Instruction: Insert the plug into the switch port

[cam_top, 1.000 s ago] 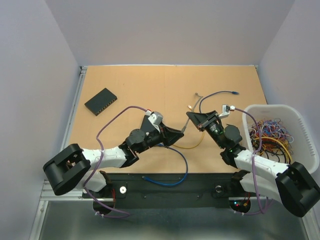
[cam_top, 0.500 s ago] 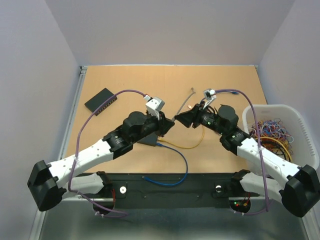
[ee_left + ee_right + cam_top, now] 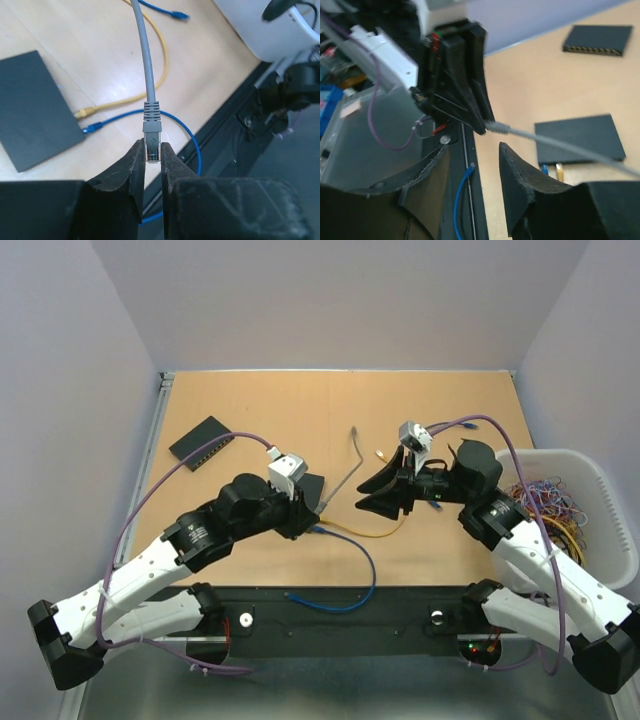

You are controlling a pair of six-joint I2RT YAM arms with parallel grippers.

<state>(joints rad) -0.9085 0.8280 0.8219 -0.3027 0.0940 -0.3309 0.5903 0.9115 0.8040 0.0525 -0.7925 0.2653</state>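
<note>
Plug, left wrist view: grey plug [image 3: 151,141] stands upright between the two black fingers, boot at the top and clear tip down in the gap.
Left gripper [image 3: 152,150]: jaws narrow, pinching the plug from both sides.
Grey cable [image 3: 145,60]: leaves the boot and runs toward 12 o'clock, out past the top edge.
Black box [image 3: 35,110]: lies flat on the tabletop [image 3: 75,40] at 9 o'clock. The ends of a yellow cable [image 3: 162,65] and a blue cable [image 3: 187,135] meet its right edge.
Basket [image 3: 265,35]: white wall at 1 o'clock.

Right gripper [image 3: 472,149], right wrist view: jaws wide apart, and the grey cable passes beyond the fingertips without touching them.
Left gripper here: hangs at 12 o'clock with the plug at its tip and the cable trailing off toward 4 o'clock.
Switch [image 3: 600,40]: dark, at 1 o'clock, with a row of ports along its facing side. It is well apart from the plug.
Black box here: at 3 o'clock, with blue and yellow ends at its near edge.

Grippers, top view: both face each other over the middle of the tabletop, near but apart.
Cable here: slants up from the left gripper toward 1 o'clock.
Switch here: at 10 o'clock on the tabletop, well apart from the left gripper.
Basket here: at 3 o'clock, full of coloured wires.
</note>
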